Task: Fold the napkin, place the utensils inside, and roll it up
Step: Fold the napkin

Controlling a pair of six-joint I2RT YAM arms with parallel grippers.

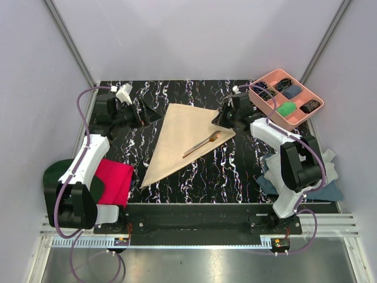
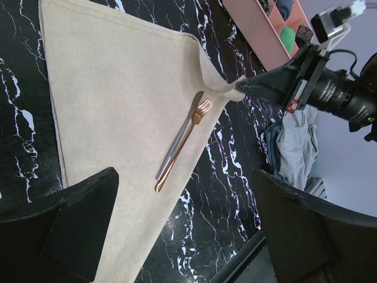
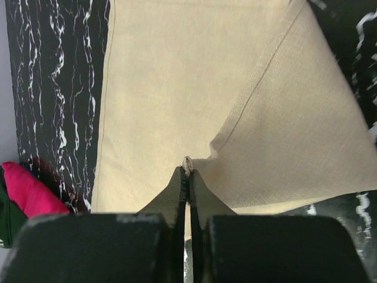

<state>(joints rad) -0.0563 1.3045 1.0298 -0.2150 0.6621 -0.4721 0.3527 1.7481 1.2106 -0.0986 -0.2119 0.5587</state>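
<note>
Two sets of fingers in view, only one is gripping. The napkin (image 1: 177, 138) lies mid-bench (image 1: 230, 171), folded into a tan triangle. Its long point runs to the near left and its wide end sits far.

The utensils (image 1: 202, 144), a bronze fork and knife, lie side by side and touching on the napkin's right part. They are close to its right edge, with the fork head pointing far right.

My right fingers (image 3: 187, 177) are pressed together, clamped on the napkin's right corner. That corner is puckered and raised a little off the bench, and the rest lies flat.

My left fingers (image 1: 148, 112) are spread wide apart with nothing between them. They sit at far left, just beside the napkin's far-left corner, and they do not touch it.

A pink tray (image 1: 266, 109) with small items sits at far right. Grey and blue cloths (image 1: 327, 177) are piled at near right. A red cloth (image 1: 115, 180) and a green cloth (image 1: 59, 171) lie at near left.
</note>
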